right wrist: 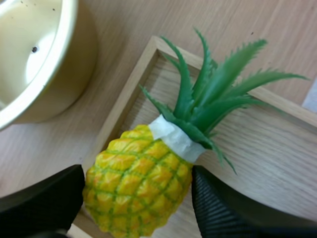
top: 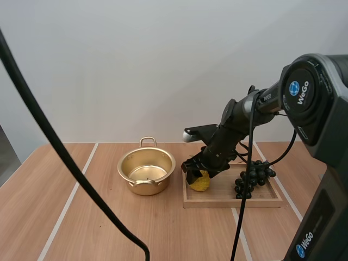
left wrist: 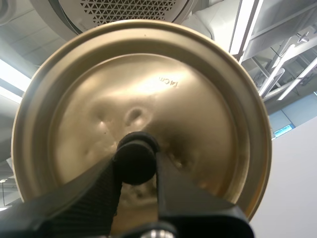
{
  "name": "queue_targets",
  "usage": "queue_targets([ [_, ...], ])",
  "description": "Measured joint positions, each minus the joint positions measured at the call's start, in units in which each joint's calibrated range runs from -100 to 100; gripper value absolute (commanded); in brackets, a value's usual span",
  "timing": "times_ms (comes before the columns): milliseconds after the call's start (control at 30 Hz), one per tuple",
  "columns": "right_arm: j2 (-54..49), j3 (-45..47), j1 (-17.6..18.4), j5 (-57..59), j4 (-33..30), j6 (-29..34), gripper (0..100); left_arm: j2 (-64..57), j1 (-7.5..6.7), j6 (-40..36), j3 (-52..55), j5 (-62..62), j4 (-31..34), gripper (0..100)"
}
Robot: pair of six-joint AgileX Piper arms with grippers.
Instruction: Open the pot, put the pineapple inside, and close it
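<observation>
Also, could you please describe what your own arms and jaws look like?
My right arm is black to dark grey, made of rounded joint housings joined by slimmer links. The large housings carry white WeGo lettering beside a round blue logo. The left jaws and the right jaws are both matte black, broad at the base and tapering, with finely ribbed inner faces.

Pot (top: 147, 173) left of tray (top: 234, 203); pineapple (top: 200, 183), grapes (top: 253, 178) on tray.
</observation>
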Motion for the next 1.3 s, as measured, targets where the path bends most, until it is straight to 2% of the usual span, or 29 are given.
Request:
queue_targets([
  [433,0.16,0.00,0.00,0.00,-5.48,0.00,100,0.00,0.00,0.00,0.00,3.40,0.00,0],
  [633,4.75,-0.47,0.00,1.72,-7.66,-0.12,100,0.00,0.00,0.00,0.00,3.40,0.00,0],
  [1300,5.98,-1.38,0.00,1.61,-5.90,-0.12,100,0.00,0.00,0.00,0.00,3.40,0.00,0],
])
